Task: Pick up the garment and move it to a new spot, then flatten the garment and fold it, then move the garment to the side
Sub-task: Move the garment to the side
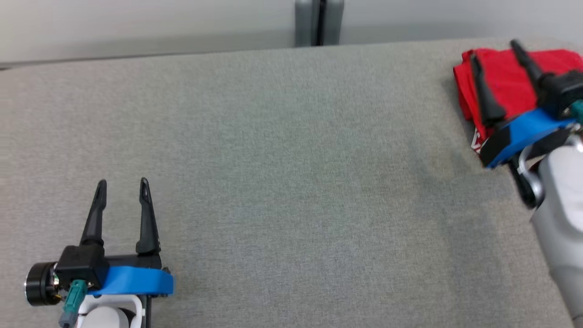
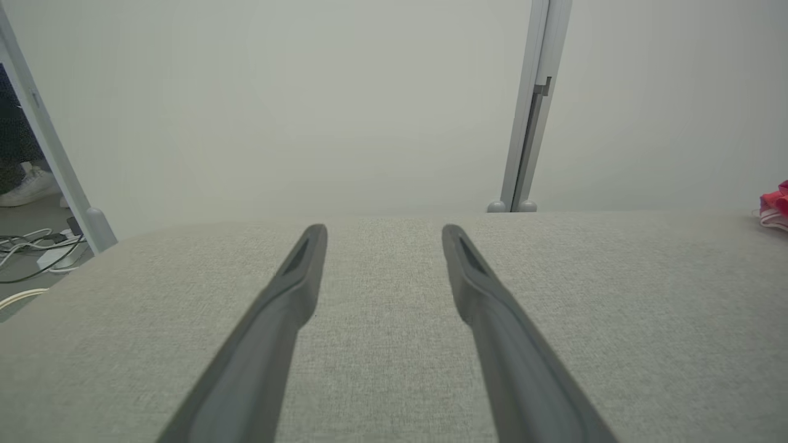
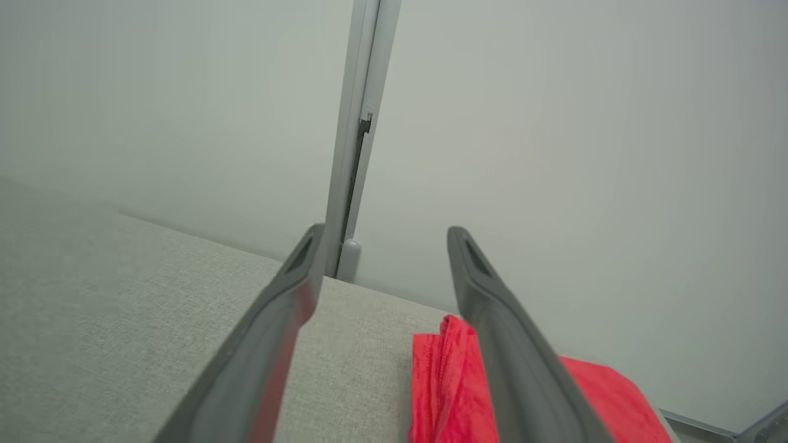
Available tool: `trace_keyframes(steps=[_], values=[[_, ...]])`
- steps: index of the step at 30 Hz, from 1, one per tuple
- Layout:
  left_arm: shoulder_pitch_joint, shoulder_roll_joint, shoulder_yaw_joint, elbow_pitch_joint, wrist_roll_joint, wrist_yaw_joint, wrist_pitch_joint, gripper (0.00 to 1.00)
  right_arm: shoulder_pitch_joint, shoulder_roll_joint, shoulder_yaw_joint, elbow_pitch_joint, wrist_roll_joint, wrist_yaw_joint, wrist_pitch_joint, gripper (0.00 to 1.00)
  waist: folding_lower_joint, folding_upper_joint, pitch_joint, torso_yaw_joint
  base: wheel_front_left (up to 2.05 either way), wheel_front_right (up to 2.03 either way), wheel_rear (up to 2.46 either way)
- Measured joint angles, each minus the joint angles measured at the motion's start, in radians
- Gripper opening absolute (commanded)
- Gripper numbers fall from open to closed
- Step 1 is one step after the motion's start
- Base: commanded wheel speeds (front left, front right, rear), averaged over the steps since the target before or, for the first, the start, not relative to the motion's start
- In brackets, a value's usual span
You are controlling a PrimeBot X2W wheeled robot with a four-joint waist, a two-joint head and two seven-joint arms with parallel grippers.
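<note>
The garment is a red cloth folded into a compact stack with a white printed edge, lying at the far right of the grey table. Above it hovers my right gripper, open, its two dark fingers spread over the cloth with nothing between them. In the right wrist view the red garment lies below the right gripper, partly behind the right finger. My left gripper stands open over bare table at the lower left. The left wrist view shows the left gripper open and a sliver of garment at the right edge.
A pale wall with a grey vertical post runs behind the table's far edge. The left wrist view has cables on the floor past the table's left end, beside a grey frame leg. The garment sits close to the table's right edge.
</note>
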Motion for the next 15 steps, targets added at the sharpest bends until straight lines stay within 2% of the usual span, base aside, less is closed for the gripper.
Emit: trace_keyframes(steps=[7,15], values=[[0.047,-0.012,0.002,0.026,-0.002,0.000,0.000,1.00,0.166,0.070,0.006,-0.101,0.021,0.000,0.000,1.00,-0.0001,0.0000,-0.099,0.026,0.00,0.00,0.00],[0.086,-0.018,0.006,0.047,-0.002,-0.001,0.000,1.00,0.393,0.122,-0.061,-0.225,0.029,0.000,0.000,1.00,-0.0001,0.0000,-0.167,0.034,0.00,0.00,0.00]])
